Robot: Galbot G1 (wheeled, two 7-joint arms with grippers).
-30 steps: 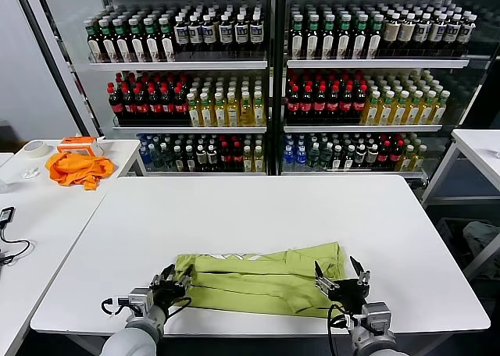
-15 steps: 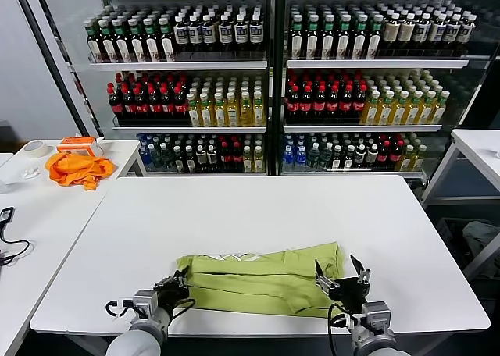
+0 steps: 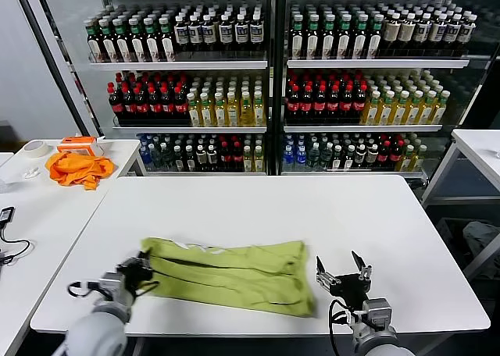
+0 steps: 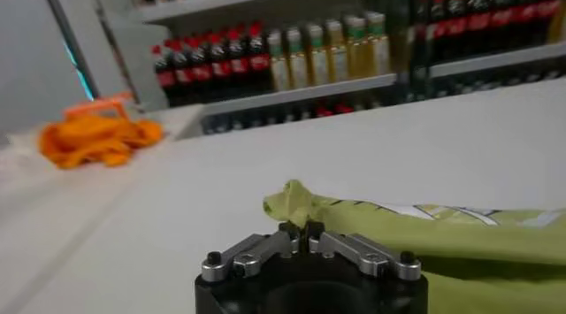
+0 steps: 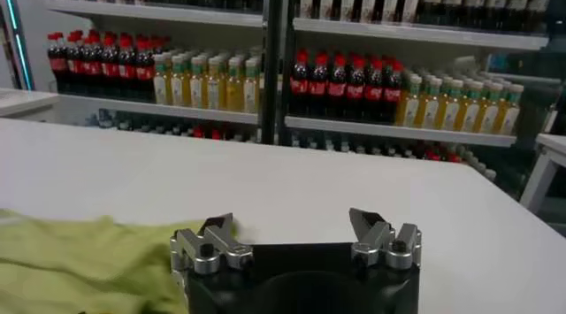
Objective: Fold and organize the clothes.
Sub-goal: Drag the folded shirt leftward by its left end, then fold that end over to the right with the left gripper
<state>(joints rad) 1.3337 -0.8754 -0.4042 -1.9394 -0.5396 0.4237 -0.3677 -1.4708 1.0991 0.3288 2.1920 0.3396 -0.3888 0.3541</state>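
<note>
Left tool [image 3: 139, 272] pinches the T-shirt [image 3: 230, 274] at its left end. Right tool [image 3: 344, 276] gapes wide, empty, just beside the shirt's right end. Shirt lies folded lengthwise, wrinkled, on the worktop [image 3: 258, 208]

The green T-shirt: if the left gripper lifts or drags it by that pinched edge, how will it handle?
Probably floppy: the T-shirt lies creased, bunched where the left gripper pinches it. Likely light, sliding easily over the smooth table. Its folded layers may slip apart when lifted.

Orange cloth [image 3: 76, 169] and tape roll [image 3: 34, 147] on the side table [image 3: 117, 149], stocked drink shelves [image 3: 269, 63] behind
</note>
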